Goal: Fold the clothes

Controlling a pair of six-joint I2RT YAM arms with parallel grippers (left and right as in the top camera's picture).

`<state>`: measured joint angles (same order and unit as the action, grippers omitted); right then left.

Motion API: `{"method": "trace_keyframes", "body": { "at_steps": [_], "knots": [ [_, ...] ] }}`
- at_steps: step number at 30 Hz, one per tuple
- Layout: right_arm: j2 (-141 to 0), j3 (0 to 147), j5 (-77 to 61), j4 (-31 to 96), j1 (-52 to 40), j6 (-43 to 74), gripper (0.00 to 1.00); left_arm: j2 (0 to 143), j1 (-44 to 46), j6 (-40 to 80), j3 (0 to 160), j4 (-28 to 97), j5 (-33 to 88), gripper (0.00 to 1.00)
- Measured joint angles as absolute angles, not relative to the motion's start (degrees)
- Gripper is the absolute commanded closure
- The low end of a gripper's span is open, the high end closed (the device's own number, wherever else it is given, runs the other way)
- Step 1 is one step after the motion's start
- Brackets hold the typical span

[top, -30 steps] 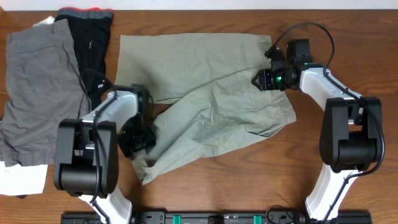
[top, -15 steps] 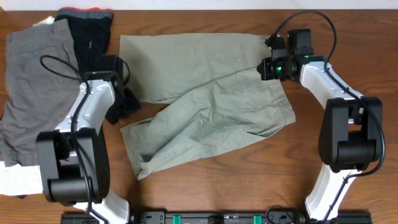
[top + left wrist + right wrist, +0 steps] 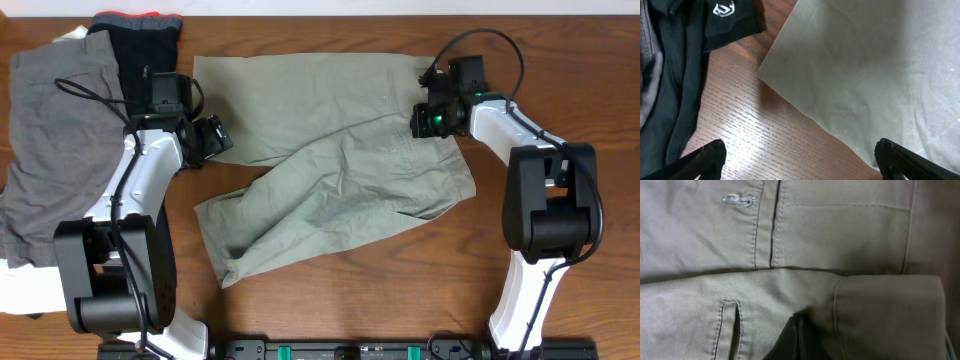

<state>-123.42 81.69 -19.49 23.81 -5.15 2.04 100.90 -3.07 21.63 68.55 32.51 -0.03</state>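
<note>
1. One pair of light khaki cotton shorts (image 3: 340, 170) lies in the middle of the brown wooden table (image 3: 420, 300), between the two arms.
2. I think the fold is only partly done. One leg lies flat, pointing to the far left. The other leg slants across toward the near left. Its end is crumpled and it does not line up with the first leg.
3. So a lot is left to do. The legs need to sit one on top of the other, and the bumps need smoothing out.
4. The left gripper (image 3: 208, 138) hangs just beside the left edge of the flat leg, over bare wood. Its two black fingers (image 3: 707, 157) are spread wide, with nothing between them.
5. The left arm reaches up its side of the table with a bent elbow. It is close to the black garment with a red waistband (image 3: 145, 50) and the dark grey shorts (image 3: 60, 150). Both lie to the left, apart from the khaki pair.
6. The right gripper (image 3: 428, 122) is down on the waistband end of the khaki shorts. Its arm stretches out and bends in toward the middle. Its fingertips (image 3: 792, 342) are squeezed together and look like they pinch a bit of waistband cloth.
</note>
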Motion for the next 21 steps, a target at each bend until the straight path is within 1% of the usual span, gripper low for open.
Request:
{"method": "trace_keyframes", "body": {
  "at_steps": [5,12,15,18,19,20,21],
  "knots": [
    [-123.42,82.3,-18.87,26.28,-3.11,4.4,0.98,100.9,-3.07,20.75,68.55,31.33,0.08,0.03],
    [-123.42,82.5,-18.92,26.81,5.1,5.87,0.96,100.9,-3.05,16.19,68.55,26.3,4.86,0.01],
    [-123.42,82.5,-19.64,26.85,6.81,5.82,0.95,100.92,-3.05,14.92,68.55,23.83,6.39,0.01],
    [-123.42,82.72,-20.36,27.79,7.18,5.67,0.86,101.16,-3.01,13.19,68.55,22.31,9.17,0.01],
    [-123.37,82.98,-20.64,28.53,7.18,5.45,0.8,101.34,-2.94,12.49,68.55,22.52,10.31,0.01],
    [-123.22,83.29,-21.08,29.61,7.16,5.21,0.7,101.54,-2.92,11.88,68.58,23.29,11.38,0.01],
    [-123.02,83.42,-21.52,30.57,7.16,4.97,0.62,101.69,-2.9,11.46,68.62,24.77,12.34,0.01]
  ]
}}
